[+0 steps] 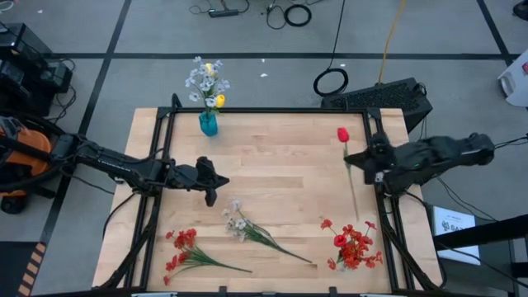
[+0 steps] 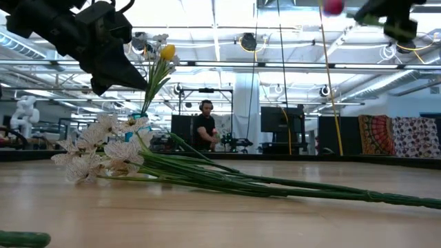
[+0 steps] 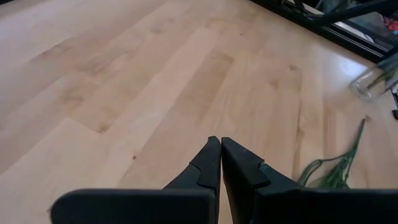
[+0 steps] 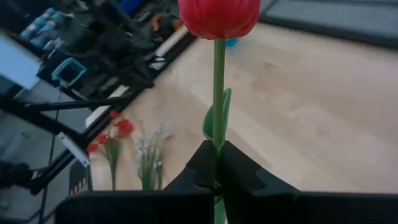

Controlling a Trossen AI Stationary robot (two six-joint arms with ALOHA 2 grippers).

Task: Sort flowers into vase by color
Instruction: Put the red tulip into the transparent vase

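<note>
Right gripper (image 1: 365, 157) sits over the right side of the bench (image 1: 289, 157), fingers clamped on the green stem of a red tulip (image 1: 343, 134); in the right wrist view the stem runs up between the closed fingertips to the red bloom (image 4: 219, 17), lifted off the wood, and the low view shows the bloom high up (image 2: 333, 6). Left gripper (image 1: 216, 183) hangs over the left-centre of the bench, jaws shut on nothing, tips touching in the left wrist view (image 3: 220, 151). Teal vase (image 1: 208, 123) stands at the far edge, left of centre, holding white blossoms and a yellow tulip (image 1: 219, 101). White sprig (image 1: 247, 227) lies flat near the front edge at centre, just in front of the left gripper, blossoms toward it, stems running toward the front right. Red spray (image 1: 183, 250) lies at the front left corner. Another red cluster (image 1: 353, 246) lies near the front right corner. A person (image 2: 205, 129) stands in the room beyond the bench.
</note>
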